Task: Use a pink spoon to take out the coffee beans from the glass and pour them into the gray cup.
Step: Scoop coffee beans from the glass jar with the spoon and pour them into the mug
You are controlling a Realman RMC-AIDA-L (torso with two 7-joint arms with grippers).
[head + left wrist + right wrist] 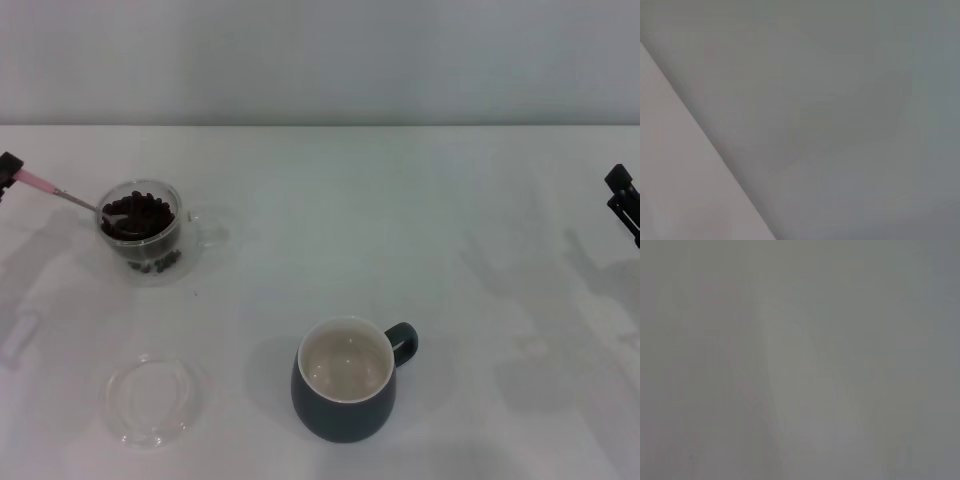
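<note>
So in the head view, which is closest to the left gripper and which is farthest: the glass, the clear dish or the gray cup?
From the left gripper, holding the pink spoon:
1. Glass, right beside it, far left.
2. Clear dish, near left.
3. Gray cup, near centre.

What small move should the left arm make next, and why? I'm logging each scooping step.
Probably lift the pink spoon clear: the left gripper holds its handle, its bowl sits among the coffee beans in the glass, and the gray cup is empty.
</note>
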